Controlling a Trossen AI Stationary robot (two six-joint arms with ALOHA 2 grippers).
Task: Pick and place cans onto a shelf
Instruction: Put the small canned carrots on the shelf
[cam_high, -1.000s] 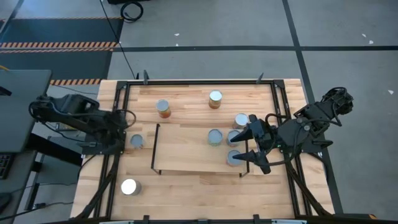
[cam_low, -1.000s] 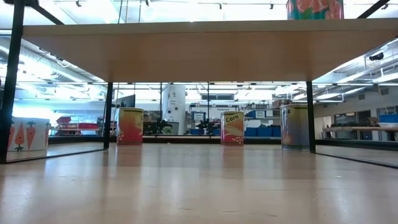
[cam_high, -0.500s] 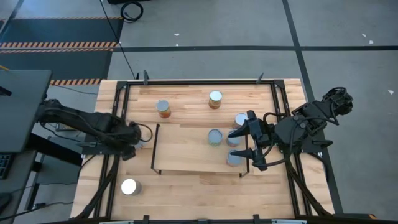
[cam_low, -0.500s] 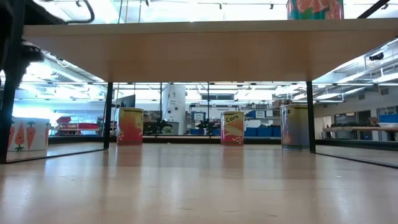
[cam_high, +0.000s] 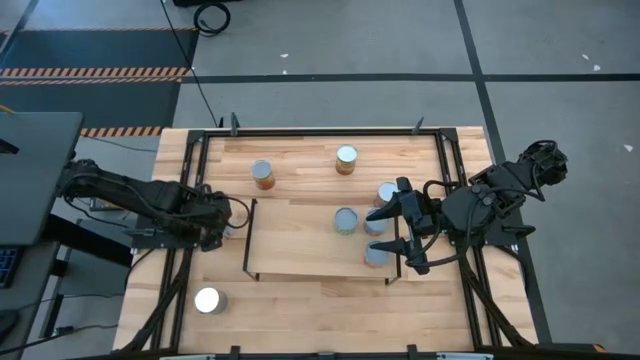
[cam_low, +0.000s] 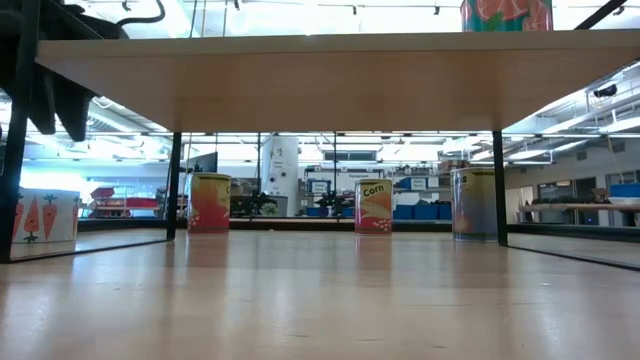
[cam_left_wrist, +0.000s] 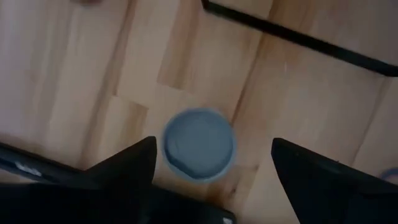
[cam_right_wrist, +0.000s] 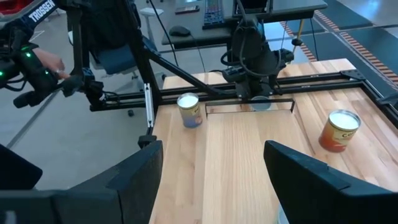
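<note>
The shelf (cam_high: 310, 240) is a low light-wood board in the middle of the table. Three cans (cam_high: 346, 220) stand on its right half. My left gripper (cam_left_wrist: 212, 143) is open and points down over a grey-lidded can (cam_left_wrist: 199, 144) on the table by the shelf's left end, one finger on each side of the lid, apart from it. In the low view it (cam_low: 60, 90) hangs above this carrot-labelled can (cam_low: 45, 215). My right gripper (cam_high: 378, 231) is open, raised above the cans at the shelf's right end.
Three more cans (cam_high: 262, 173) (cam_high: 346, 158) (cam_high: 387, 193) stand on the table behind the shelf, and a white-lidded can (cam_high: 209, 300) stands near the front left. Black rails (cam_high: 190, 180) frame the tabletop. The shelf's left half is bare wood.
My left gripper has come down and a little toward the shelf, and now covers the can by the shelf's left end in the high view. It has come into the low view at the top left. The cans have stayed in place.
</note>
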